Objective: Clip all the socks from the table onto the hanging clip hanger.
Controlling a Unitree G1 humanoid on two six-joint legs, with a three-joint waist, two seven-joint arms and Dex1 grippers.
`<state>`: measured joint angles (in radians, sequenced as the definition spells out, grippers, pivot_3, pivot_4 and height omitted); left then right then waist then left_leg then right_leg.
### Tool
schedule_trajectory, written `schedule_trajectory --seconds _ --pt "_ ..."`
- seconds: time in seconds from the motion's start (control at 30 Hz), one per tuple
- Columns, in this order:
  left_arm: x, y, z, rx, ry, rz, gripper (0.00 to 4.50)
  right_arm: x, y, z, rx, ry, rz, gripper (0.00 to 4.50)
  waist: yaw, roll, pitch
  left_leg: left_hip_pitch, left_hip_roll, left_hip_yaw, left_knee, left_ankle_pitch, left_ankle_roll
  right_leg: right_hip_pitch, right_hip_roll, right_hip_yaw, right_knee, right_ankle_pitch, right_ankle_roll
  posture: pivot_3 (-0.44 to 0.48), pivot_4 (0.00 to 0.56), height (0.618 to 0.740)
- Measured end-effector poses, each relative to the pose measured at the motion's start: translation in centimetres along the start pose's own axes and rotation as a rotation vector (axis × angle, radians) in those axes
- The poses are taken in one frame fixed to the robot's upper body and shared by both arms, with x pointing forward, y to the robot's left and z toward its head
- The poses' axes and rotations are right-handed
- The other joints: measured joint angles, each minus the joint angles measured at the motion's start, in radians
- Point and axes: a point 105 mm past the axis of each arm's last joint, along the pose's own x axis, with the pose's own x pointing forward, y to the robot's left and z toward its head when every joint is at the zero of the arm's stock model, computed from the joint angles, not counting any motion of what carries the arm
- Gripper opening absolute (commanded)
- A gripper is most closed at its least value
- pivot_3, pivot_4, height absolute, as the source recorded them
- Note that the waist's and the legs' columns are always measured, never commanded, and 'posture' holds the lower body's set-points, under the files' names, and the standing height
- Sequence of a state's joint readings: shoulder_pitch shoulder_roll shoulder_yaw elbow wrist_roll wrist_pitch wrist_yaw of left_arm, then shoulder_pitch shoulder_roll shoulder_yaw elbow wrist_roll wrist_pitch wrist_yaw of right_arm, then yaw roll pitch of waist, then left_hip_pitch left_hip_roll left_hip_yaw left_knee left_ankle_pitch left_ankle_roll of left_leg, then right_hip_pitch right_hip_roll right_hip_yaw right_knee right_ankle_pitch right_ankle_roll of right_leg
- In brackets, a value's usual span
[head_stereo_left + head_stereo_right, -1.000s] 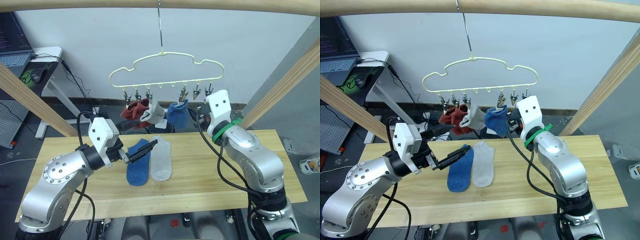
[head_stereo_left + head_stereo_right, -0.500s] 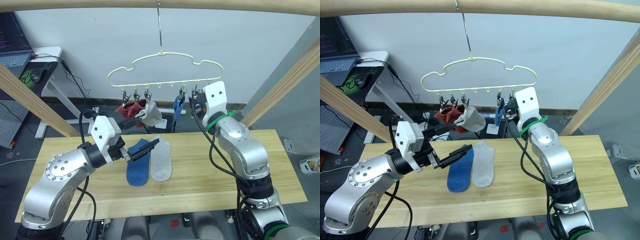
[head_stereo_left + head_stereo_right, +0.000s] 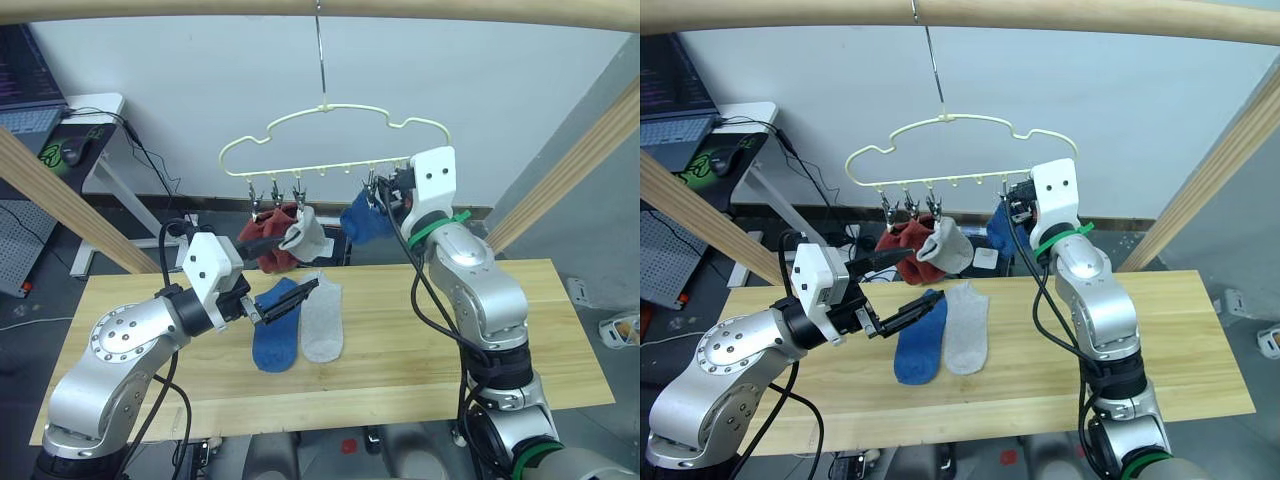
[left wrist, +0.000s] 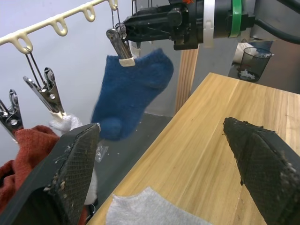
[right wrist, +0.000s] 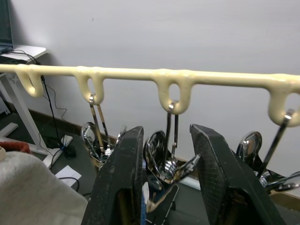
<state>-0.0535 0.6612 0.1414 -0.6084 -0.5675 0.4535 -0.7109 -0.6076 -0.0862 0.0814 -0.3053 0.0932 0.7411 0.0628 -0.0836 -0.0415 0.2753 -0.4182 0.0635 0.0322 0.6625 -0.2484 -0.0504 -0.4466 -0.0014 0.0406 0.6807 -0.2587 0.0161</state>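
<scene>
Right hand (image 5: 165, 180): fingers narrowly parted around a silver clip (image 5: 171, 161) on the clip hanger (image 3: 330, 112).
Left hand (image 3: 290, 295): spread wide, empty.
Blue sock (image 4: 131, 89): hangs clipped.
Surface (image 3: 420, 340): holds one blue (image 3: 277, 325) and one grey sock (image 3: 322, 315).
Technique: judged best to squeeze the clip fully, keeping the hanger steady.

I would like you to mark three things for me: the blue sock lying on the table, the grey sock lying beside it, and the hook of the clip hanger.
blue sock on the table (image 3: 276, 338): left eye view, middle of its foot.
grey sock on the table (image 3: 322, 322): left eye view, middle of its foot.
hook of the clip hanger (image 3: 320, 52): left eye view, its thin metal shaft.
</scene>
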Motion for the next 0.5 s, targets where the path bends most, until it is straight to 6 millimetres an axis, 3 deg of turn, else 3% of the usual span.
schedule_trajectory --seconds 0.5 --pt "0.15 -0.08 -0.59 -0.015 0.015 -0.006 4.5 0.09 0.43 -0.15 0.034 0.011 -0.006 1.63 0.0 0.0 0.0 0.0 0.0 0.0 0.0 0.0 0.0 0.0 0.0 0.0 0.0 0.0 0.0 -0.093 0.24 0.735"
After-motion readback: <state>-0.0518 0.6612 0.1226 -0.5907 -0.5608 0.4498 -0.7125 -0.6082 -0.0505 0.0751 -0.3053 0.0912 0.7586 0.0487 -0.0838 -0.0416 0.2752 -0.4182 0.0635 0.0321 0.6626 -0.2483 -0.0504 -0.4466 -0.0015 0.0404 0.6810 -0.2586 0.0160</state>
